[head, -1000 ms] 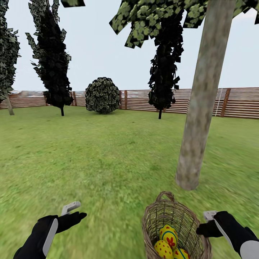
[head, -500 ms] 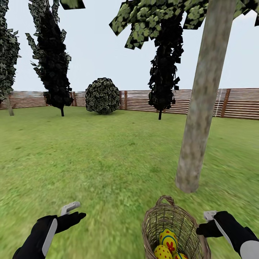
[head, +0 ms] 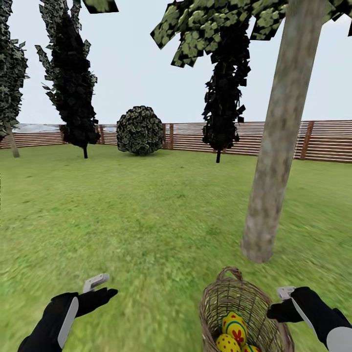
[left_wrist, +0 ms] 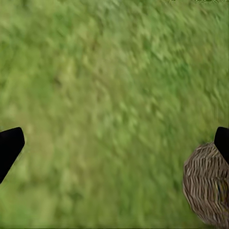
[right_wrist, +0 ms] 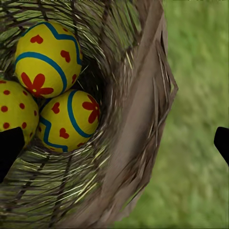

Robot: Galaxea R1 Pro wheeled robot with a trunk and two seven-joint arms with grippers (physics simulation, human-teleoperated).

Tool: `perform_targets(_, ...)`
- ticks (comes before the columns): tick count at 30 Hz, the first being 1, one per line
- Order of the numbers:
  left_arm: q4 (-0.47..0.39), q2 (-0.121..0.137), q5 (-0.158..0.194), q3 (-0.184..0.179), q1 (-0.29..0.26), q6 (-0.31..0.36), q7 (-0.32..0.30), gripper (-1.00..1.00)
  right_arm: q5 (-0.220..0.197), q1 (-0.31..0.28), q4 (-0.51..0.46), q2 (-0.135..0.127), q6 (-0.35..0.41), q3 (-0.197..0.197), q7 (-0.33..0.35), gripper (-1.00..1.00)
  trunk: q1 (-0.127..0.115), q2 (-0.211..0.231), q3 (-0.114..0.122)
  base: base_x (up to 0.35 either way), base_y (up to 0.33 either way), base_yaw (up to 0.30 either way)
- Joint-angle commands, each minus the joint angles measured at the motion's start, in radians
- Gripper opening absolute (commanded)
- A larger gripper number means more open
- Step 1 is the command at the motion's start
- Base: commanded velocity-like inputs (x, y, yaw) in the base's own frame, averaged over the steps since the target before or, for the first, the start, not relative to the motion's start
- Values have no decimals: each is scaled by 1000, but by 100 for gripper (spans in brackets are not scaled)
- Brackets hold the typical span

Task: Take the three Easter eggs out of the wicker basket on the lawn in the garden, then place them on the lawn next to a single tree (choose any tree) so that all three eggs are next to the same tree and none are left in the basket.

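Altogether three Easter eggs [right_wrist: 47, 57] (touching) — one wicker basket [head: 244, 298].

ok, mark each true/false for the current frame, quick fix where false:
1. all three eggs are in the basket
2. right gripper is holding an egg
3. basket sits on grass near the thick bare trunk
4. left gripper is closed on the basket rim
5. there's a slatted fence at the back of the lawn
1. True. The three Easter eggs lie together in the wicker basket.
2. False. The right gripper is open and empty, beside the basket's rim.
3. True. The basket stands on the lawn, just short of the tree.
4. False. The left gripper is open over bare grass, well apart from the basket.
5. True. A slatted fence runs behind the lawn.
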Motion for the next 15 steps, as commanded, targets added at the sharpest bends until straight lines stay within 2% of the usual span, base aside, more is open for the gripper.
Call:
perform_targets(1,0,0,10,1,-1,6,2,100,8,-1,-2,-1,4,4,6,100,0,-1,-1,0,324,0)
perform_targets(10,0,0,10,1,-1,6,3,100,8,-1,-3,-1,4,3,6,100,0,-1,-1,0,334,0)
perform_targets(15,0,-1,11,2,-1,6,3,100,8,-1,-3,-1,4,1,6,100,0,-1,-1,0,94,0)
